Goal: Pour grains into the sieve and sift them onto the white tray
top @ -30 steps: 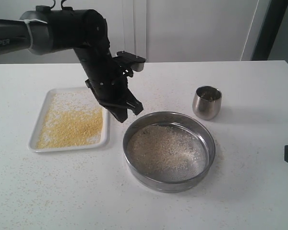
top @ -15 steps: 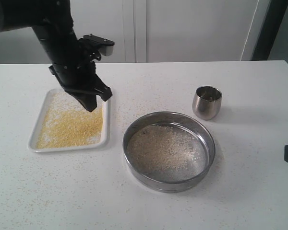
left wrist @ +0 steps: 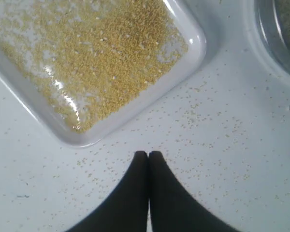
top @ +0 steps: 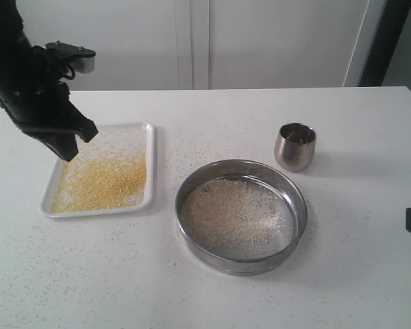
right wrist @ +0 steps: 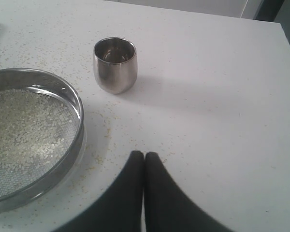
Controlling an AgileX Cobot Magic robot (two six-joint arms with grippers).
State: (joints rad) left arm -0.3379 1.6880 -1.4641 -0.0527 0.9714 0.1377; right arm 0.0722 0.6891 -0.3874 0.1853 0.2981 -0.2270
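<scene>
The yellow grains (top: 103, 184) lie spread over the nearer part of the white tray (top: 96, 213), whose far end carries only a thin pale dusting, while the whitish grains (top: 233, 214) cover the mesh floor of the sieve (top: 241, 264). The sieve sits flat on the white surface (top: 219, 113), to the right of the tray in the exterior view, near it but not touching. Behind the sieve and to its right a small steel cup (top: 295, 146) stands upright, close to the ring yet apart from it. Stray granules speckle the surface around the tray and the sieve. The left pincer (top: 68, 153) hangs above the far left part of the tray, pointing down, its two black fingers pressed together with nothing between them; its wrist view shows those fingertips (left wrist: 141, 155) over the speckled surface just beside a tray corner. The right pincer (right wrist: 144, 155) is likewise closed and empty, above bare surface, with the sieve's rim and the cup lying beyond its tips
</scene>
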